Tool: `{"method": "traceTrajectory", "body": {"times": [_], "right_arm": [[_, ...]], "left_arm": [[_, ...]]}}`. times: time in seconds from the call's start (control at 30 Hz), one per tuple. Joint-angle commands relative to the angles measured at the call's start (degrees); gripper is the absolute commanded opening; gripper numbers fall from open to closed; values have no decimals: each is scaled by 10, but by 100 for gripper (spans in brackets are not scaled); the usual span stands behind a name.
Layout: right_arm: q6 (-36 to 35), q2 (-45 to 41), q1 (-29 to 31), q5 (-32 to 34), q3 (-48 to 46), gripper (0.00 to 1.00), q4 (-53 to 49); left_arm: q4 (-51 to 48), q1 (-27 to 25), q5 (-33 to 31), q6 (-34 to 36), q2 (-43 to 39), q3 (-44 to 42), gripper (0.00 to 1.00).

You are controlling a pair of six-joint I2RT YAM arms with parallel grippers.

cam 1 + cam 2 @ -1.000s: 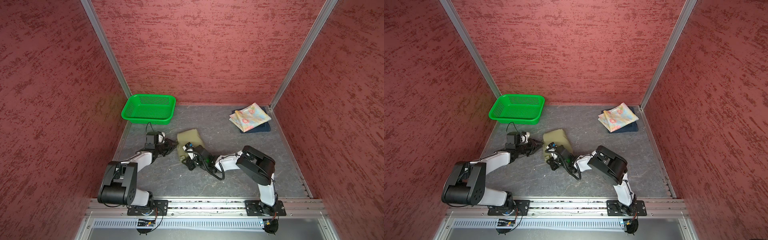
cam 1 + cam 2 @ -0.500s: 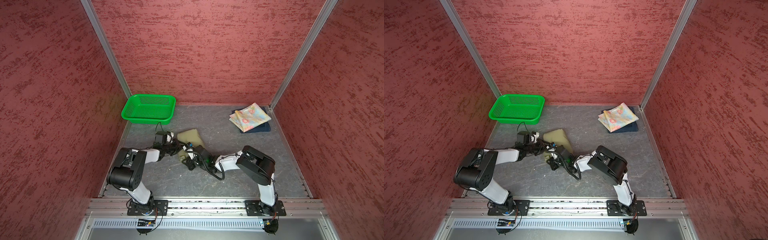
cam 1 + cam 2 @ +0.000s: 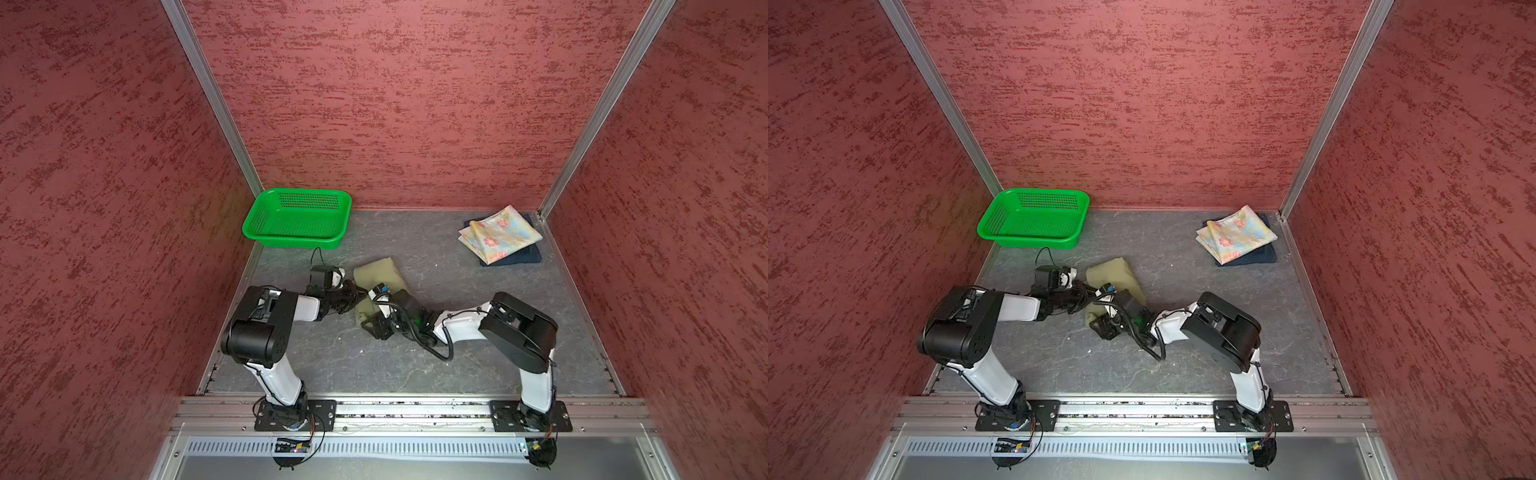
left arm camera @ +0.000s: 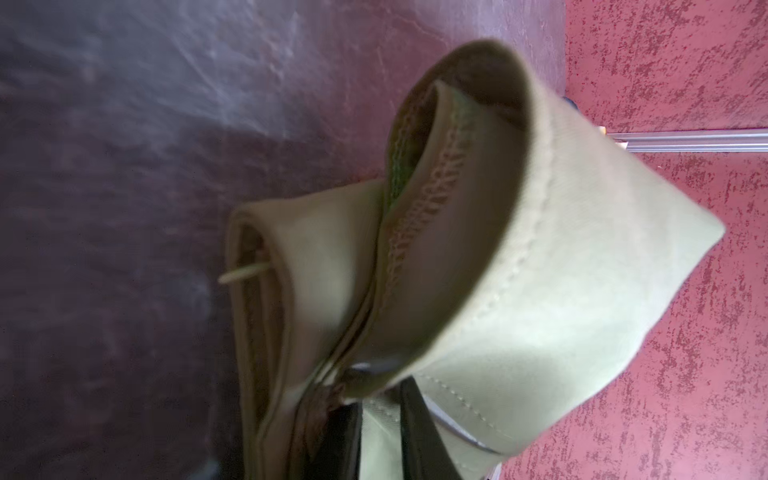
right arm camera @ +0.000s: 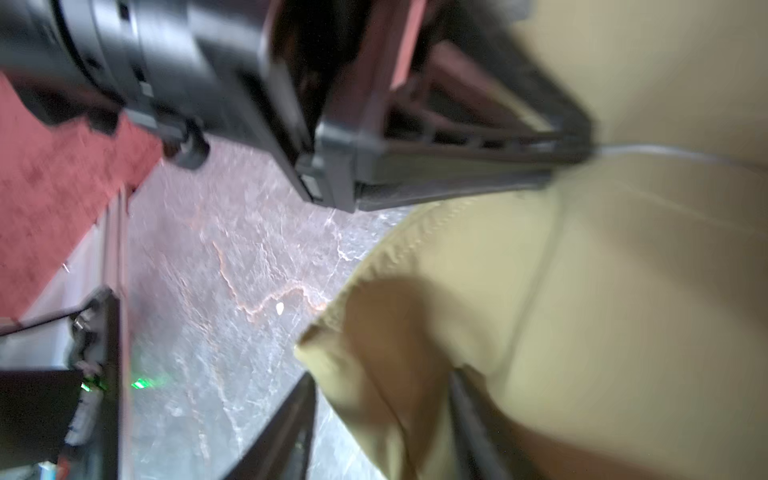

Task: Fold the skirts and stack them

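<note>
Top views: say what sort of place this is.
Likely a robot test cell, not a home: red textured wall panels in aluminium framing, two arms bolted to a front rail, and an olive skirt on the grey floor.

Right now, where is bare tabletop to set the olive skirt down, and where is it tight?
Free: back strip between green basket and floral skirt; front patch bordered by left arm, right arm and front rail. Tight: around the olive skirt, where both arms meet.
</note>
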Motion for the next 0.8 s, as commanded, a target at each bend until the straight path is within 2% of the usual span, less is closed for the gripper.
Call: {"method": "traceTrajectory", "body": {"times": [0.0,0.2,0.4,0.6,0.77], "right_arm": [[12,-69,-38,25,-19,66,-21],[57,-113,-126,-49,3,77,-31],[75,-31,-156,-84,152,76,-121],[139,59,-166,-136,199,75,-53],[172,102,-193,-116,192,75,-6]], "left_arm": [[-30,5,-35,21,30,-9,19],[-26,5,-35,25,37,-16,18],[-26,6,-36,27,36,-23,18],[-35,5,-35,27,24,-27,18],[-47,6,-34,33,16,-29,18]]}}
